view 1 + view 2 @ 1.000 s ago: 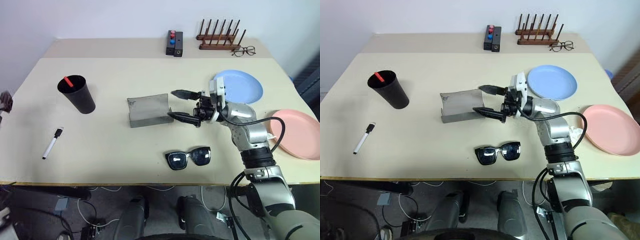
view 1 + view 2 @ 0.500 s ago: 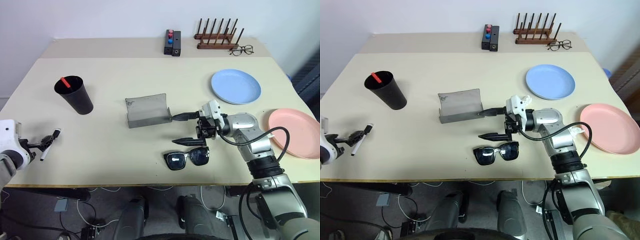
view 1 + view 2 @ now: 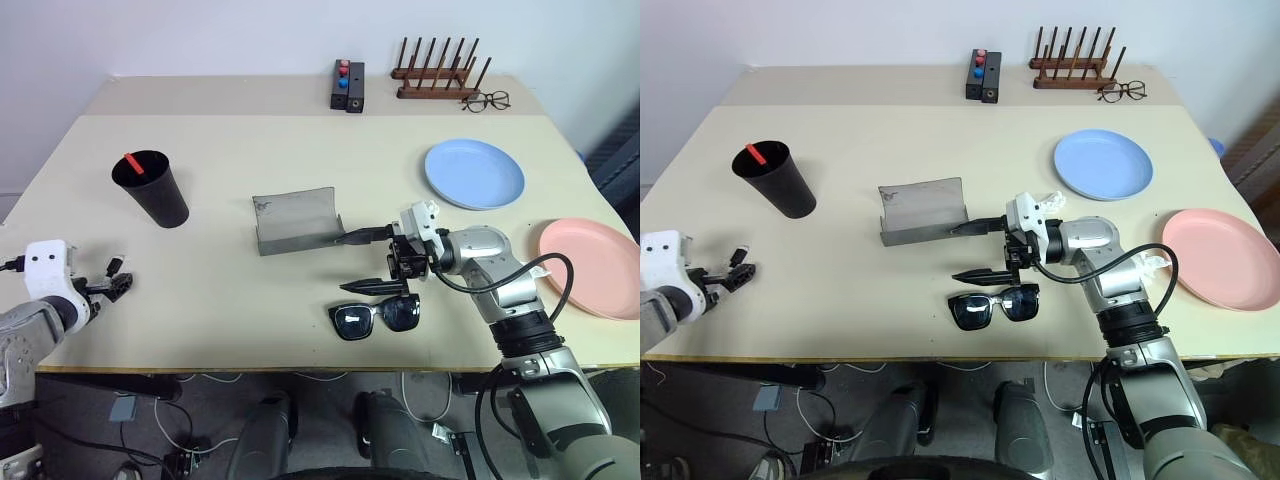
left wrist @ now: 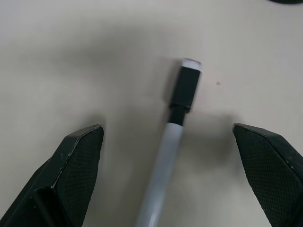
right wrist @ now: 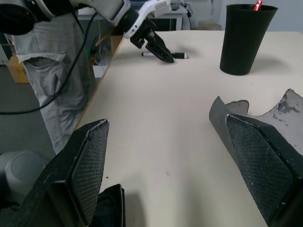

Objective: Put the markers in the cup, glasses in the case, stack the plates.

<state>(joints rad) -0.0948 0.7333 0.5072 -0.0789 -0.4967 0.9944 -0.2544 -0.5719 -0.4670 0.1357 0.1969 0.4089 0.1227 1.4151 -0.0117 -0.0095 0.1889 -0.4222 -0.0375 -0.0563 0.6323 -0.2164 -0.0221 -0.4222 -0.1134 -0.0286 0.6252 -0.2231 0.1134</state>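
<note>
Your left gripper (image 4: 168, 151) has its jaws spread wide, one black finger on each side of the white-bodied marker with the black cap (image 4: 176, 123), which lies flat on the cream tabletop (image 3: 220, 290) between them, untouched and not held. That arm reaches in low from the near left edge of the tabletop, the gripper tilted down toward the marker. Your right gripper (image 3: 362, 261) also has its jaws wide apart and holds nothing; it points sideways toward your left, level with the tabletop, one finger near the open grey hard-shell glasses case (image 3: 295, 221) and the other just above the black thick-framed sunglasses (image 3: 376, 315), which lie lenses toward you near the front edge. I cannot tell whether that lower finger touches the frame. The dark marker with the red end (image 3: 134, 163) stands inside the tall black tapered cup (image 3: 152, 189) at the left. The light blue round plate (image 3: 474, 174) sits apart from the pink round plate (image 3: 590, 267), both on the right side and unstacked.
</note>
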